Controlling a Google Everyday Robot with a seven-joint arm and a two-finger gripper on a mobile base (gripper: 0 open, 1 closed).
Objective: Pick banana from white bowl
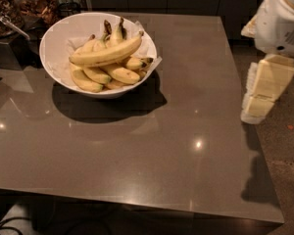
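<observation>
The white bowl (54, 43) stands at the far left of the brown table and holds several bananas on a white paper lining. The banana (105, 54), the longest one, lies on top of the pile, bright yellow, with its pale stem pointing to the upper right. Shorter bananas with dark tips lie under and behind it. My gripper (258, 106) hangs at the table's right edge, pointing down, well to the right of the bowl and apart from it. It holds nothing that I can see.
The brown table (152, 146) has a glossy top with light reflections. Dark containers and a metal utensil (12, 26) stand at the far left behind the bowl. Dark cabinets run along the back. The white arm body (284, 18) is at the upper right.
</observation>
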